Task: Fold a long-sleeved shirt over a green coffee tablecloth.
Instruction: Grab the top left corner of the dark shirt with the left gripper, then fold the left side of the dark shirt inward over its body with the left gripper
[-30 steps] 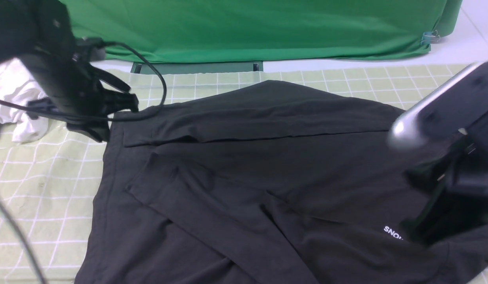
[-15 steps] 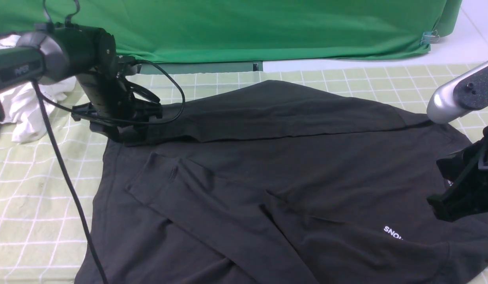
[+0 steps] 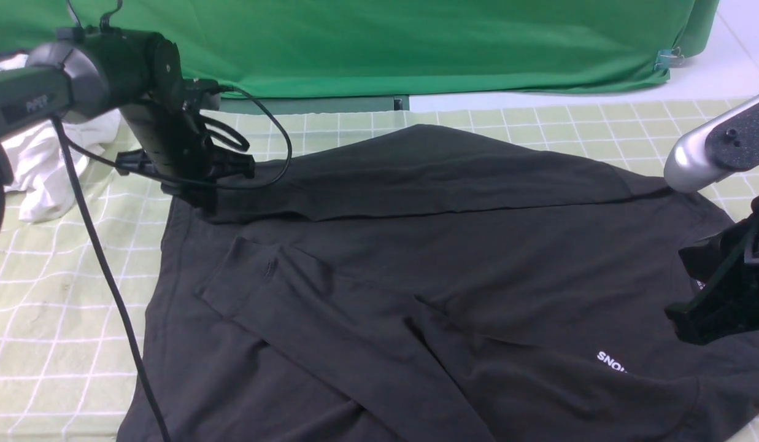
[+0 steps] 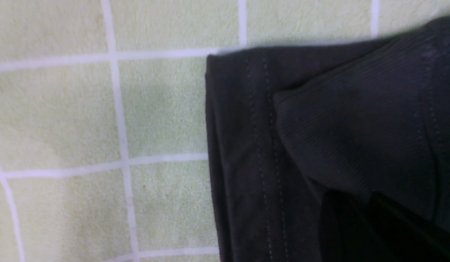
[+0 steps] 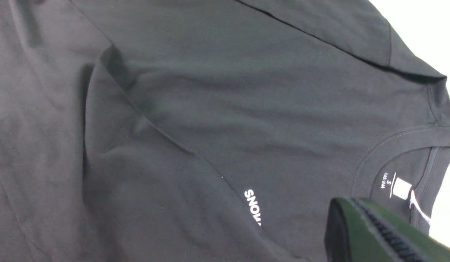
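Black cotton long-sleeved shirt (image 3: 416,276) lies spread on the green coffee tablecloth (image 3: 66,282), with the collar at the robot's right and the hem at its left. Both sleeves are turned inward. One runs along the far edge and the other lies diagonally across the body toward the near side. The white print (image 5: 253,207) and neck label (image 5: 401,188) face up, with the collar flat.

Left gripper (image 3: 202,199) is down on the far-left corner of the shirt, where the ribbed cuff (image 4: 355,127) overlaps the stitched hem (image 4: 246,163). Its jaws are pressed together, but the dark fingers over dark cloth hide whether any fabric is pinched. Right gripper (image 3: 710,313) hangs well above the collar area, also pressed together, with nothing visibly in it.

Step, as I judge it: the far sleeve is still being laid in place, with the left side taking its cuff. Roughly the middle of the task.

The next move calls for a confirmed pinch on the cuff alone, leaving the hem. The right gripper can stay clear of the shirt. Then the left alone should carry the cuff toward the near side so the sleeve lands straight.

Risks are the cuff slipping out and undoing the sleeve fold, or the left arm's cable (image 3: 103,270) dragging on the cloth.

White garment (image 3: 35,178) is bunched at far left, off the shirt. A deep-green sheet (image 3: 385,43) hangs behind.
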